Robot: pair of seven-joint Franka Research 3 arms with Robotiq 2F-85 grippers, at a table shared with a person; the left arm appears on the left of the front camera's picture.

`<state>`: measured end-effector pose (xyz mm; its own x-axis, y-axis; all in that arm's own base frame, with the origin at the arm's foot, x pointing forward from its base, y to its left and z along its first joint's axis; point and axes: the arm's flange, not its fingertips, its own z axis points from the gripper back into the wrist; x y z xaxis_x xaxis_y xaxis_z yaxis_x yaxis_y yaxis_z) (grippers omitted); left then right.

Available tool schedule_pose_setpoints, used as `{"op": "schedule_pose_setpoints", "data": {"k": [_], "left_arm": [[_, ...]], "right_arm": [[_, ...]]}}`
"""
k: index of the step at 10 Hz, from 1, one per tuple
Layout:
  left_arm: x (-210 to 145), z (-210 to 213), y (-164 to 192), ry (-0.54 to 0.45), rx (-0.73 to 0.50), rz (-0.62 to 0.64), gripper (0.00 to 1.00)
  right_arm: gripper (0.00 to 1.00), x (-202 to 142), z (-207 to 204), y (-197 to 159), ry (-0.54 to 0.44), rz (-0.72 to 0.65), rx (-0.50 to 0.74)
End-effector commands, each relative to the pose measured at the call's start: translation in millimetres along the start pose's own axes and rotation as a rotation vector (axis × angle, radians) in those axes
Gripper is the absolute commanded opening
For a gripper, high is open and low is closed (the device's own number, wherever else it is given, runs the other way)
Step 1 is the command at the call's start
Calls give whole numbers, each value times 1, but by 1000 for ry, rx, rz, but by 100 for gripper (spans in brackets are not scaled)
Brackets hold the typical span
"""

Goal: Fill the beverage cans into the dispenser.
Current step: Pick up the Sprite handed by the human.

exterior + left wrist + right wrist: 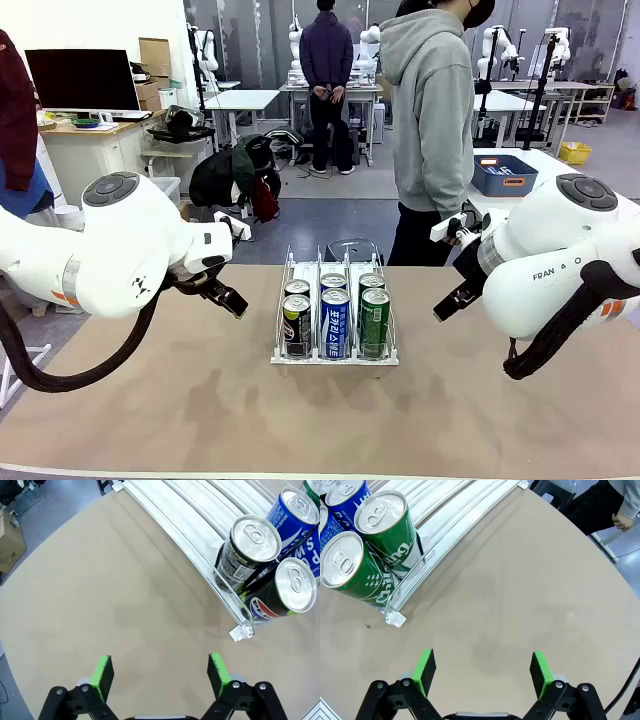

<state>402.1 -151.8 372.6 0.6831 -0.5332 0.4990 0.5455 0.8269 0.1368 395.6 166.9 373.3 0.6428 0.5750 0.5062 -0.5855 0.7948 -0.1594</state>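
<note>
The tan table (180, 410) spread across the front view, and a person (432, 110) in a grey hoodie stood at its far edge, at about 1 o'clock from the table's middle. The left arm (110, 250) came in from 9 o'clock and the right arm (560, 260) from 3 o'clock, both raised above the table. The dispenser (335, 360) sat at the middle of the table with its white lip toward 6 o'clock. Six cans (335, 322) stood upright in it, two to a lane and packed against the lip: black cans (297, 325) in the lane on the 9 o'clock side, blue cans (333, 283) in the middle lane and green cans (375, 320) in the lane on the 3 o'clock side. The rear stretch of each lane, toward 12 o'clock, was bare. The left end effector (160, 662) hung over bare table at the dispenser's 9 o'clock, near the black cans but apart from them, its fingers spread wide with nothing between them. The right end effector (482, 660) hung over bare table at the dispenser's 3 o'clock, near the green cans without touching, likewise spread wide and holding nothing.
</note>
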Motion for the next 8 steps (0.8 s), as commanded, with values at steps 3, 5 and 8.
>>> {"op": "schedule_pose_setpoints", "data": {"k": [3,5,8], "left_arm": [[0,0,0,0,0,0,100],[0,0,0,0,0,0,100],[0,0,0,0,0,0,100]], "right_arm": [[100,0,0,0,0,0,0],[100,0,0,0,0,0,0],[100,0,0,0,0,0,0]]}}
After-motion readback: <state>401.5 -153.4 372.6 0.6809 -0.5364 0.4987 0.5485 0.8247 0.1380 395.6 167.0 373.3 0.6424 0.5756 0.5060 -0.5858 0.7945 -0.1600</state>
